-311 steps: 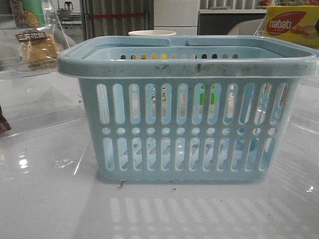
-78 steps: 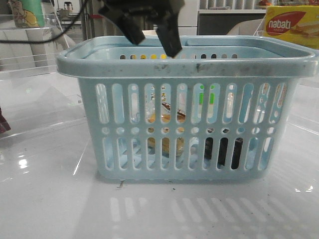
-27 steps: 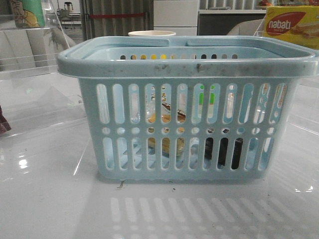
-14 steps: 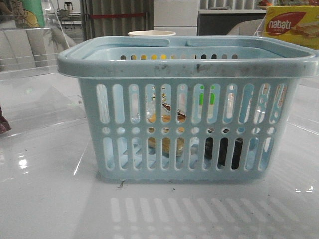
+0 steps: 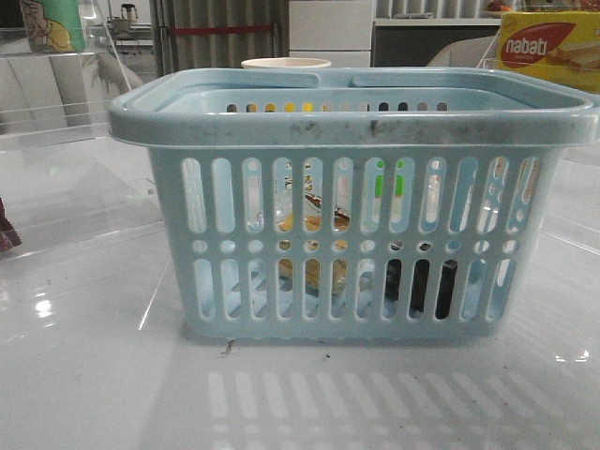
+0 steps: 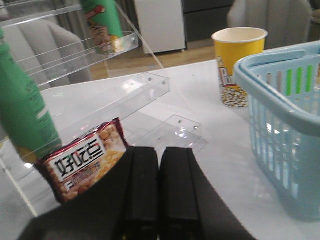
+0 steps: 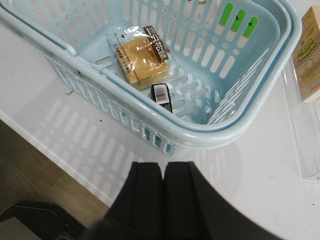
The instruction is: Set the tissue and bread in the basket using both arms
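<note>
inside the basket [image 7: 240, 125] lie the bread [image 7: 141, 61] and tissue [image 7: 162, 96]; both tools, left tool [image 6: 160, 187] and right tool [image 7: 162, 200], are closed and empty, so nothing appears to remain.

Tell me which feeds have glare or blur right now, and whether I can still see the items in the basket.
Front view: glare patches on the glossy table; bread and tissue show only through the basket slots. Right wrist view: sharp, both items clear. Left wrist view: soft; the left claw is a dark blur.
</note>
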### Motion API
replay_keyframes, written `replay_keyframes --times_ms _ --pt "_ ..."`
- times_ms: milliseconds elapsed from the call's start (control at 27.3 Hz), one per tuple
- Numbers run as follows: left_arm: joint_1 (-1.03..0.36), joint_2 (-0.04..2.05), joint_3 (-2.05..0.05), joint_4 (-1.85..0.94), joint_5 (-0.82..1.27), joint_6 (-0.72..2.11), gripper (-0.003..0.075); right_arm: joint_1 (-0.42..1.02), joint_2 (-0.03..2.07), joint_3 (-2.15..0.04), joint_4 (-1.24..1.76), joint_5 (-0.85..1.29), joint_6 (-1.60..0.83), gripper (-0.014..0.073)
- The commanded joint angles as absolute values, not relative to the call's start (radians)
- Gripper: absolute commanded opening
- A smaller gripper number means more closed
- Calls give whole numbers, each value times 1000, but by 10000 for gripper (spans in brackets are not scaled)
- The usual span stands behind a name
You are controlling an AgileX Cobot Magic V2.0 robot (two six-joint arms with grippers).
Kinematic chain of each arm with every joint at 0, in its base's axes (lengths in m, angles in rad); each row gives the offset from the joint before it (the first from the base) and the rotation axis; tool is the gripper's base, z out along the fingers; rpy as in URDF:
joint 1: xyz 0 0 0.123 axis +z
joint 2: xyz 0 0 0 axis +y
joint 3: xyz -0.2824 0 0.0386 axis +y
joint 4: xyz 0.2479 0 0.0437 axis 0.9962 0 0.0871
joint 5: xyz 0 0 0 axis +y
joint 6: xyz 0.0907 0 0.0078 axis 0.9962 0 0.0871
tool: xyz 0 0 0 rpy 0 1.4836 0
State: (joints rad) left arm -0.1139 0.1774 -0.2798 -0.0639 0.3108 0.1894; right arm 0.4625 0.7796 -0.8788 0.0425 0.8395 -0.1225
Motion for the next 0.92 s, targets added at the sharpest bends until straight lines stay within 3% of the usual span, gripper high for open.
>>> replay_keyframes --times_ms 0,220,879 --pt "-44 97 -186 -96 121 187 91 463 776 -904 32 781 -130 55" --pt "26 -7 -44 -138 44 177 91 463 776 -904 32 781 -130 55" --pt "21 -25 8 -46 -12 72 91 463 776 -904 32 783 -130 55"
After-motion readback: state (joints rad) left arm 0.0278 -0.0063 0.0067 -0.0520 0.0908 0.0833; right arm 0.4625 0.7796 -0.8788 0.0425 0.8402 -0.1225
